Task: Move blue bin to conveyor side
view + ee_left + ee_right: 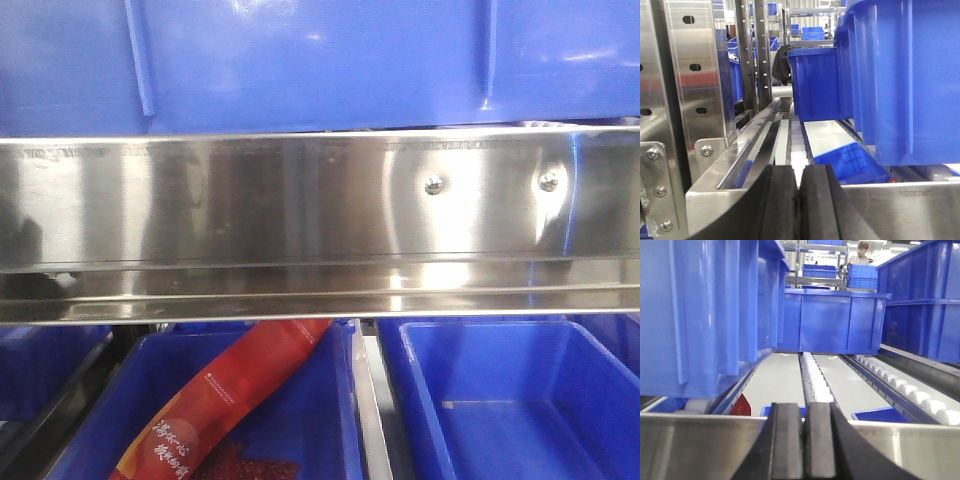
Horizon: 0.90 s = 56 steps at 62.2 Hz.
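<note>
The blue bin fills the top of the front view and rests on the shelf above a stainless-steel rail. It also shows at the right of the left wrist view and at the left of the right wrist view. My left gripper is shut and empty, low at the rail, to the left of the bin. My right gripper is shut and empty, low at the rail, to the right of the bin. The conveyor is in view.
Another blue bin stands farther back on the roller tracks, and a third sits at the right. Below the rail are a blue crate with a red snack packet and an empty crate. Steel uprights stand at the left.
</note>
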### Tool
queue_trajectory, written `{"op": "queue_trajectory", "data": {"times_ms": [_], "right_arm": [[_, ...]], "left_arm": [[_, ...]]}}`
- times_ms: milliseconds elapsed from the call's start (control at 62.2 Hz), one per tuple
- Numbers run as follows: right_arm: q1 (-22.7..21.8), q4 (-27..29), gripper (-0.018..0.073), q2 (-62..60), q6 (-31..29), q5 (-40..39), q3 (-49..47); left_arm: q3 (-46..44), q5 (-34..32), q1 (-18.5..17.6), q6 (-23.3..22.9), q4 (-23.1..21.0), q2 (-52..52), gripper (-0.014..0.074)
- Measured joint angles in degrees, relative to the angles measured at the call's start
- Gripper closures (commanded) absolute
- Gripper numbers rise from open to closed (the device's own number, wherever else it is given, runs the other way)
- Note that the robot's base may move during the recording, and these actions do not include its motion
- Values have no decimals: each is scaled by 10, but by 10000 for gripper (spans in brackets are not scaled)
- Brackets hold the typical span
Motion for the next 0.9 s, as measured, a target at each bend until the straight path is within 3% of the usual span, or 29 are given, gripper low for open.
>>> {"op": "queue_trajectory", "data": {"times_ms": [900], "right_arm": [[0, 0, 648, 0, 0, 0, 0]], "left_arm": [[0, -1, 0, 0, 0, 0, 585]]}}
